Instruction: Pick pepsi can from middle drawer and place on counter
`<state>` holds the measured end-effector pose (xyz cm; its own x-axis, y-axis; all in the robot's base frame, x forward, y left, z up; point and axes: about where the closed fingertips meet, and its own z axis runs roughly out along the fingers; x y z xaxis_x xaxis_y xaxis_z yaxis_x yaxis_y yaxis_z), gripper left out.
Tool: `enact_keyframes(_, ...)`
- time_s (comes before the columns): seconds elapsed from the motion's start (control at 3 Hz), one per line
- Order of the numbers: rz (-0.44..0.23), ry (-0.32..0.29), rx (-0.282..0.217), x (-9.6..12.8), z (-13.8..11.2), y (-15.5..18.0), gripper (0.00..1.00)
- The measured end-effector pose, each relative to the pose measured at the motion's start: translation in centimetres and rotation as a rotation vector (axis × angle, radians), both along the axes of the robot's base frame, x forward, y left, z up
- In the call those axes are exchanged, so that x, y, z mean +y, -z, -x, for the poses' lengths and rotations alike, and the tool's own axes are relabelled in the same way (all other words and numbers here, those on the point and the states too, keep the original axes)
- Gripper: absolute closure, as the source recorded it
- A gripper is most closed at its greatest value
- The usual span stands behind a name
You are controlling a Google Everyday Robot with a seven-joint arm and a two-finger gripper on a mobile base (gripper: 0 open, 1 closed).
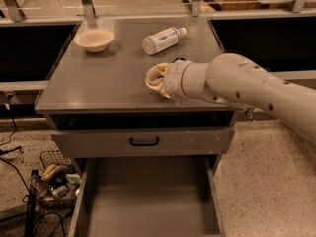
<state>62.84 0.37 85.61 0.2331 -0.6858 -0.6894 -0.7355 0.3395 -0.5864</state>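
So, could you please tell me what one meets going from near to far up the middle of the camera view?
The open drawer → drawer front with a black handle → end effector low over the counter → bottle lying farther back.

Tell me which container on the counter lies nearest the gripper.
The clear plastic bottle, lying on its side behind the gripper over the counter; the bowl stands farther off at a back corner.
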Motion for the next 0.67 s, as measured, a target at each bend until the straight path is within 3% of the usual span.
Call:
enact_keyframes(0.33,0.000,0.000,0.000,0.00,0.00,0.00,0.27)
enact_keyframes(0.67,0.000,0.000,0.000,0.01,0.00,0.00,0.04)
